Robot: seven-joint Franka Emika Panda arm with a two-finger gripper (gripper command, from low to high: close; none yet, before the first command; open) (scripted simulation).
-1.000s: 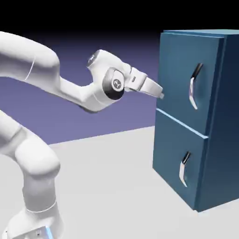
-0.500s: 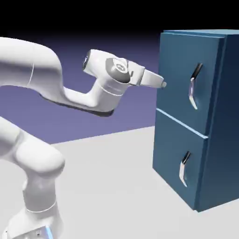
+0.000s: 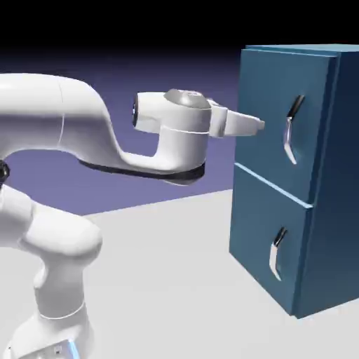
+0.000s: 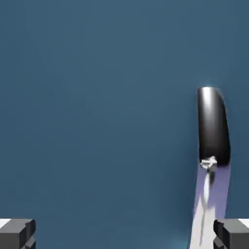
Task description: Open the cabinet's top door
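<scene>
- Far L, the arm [image 3: 84, 116]: it's swung R over the last sec, wrist coming level from that downward tilt. Looks like lining up for the pull.
- Next, the hand [image 3: 261, 125]: open wide, nothing gripped, tips now nearer the handle than a sec ago. Approach still on, I'd say.
- Then the top door [image 3: 270, 77], upper front of the cabinet [image 3: 347, 182]: shut, no change.
- R side of that door, its handle [image 3: 289, 137]: just beyond the tips; hand view has it off-centre, toward the R tip. Prob. needs centring b4 closing, else a tip could bump it.
</scene>
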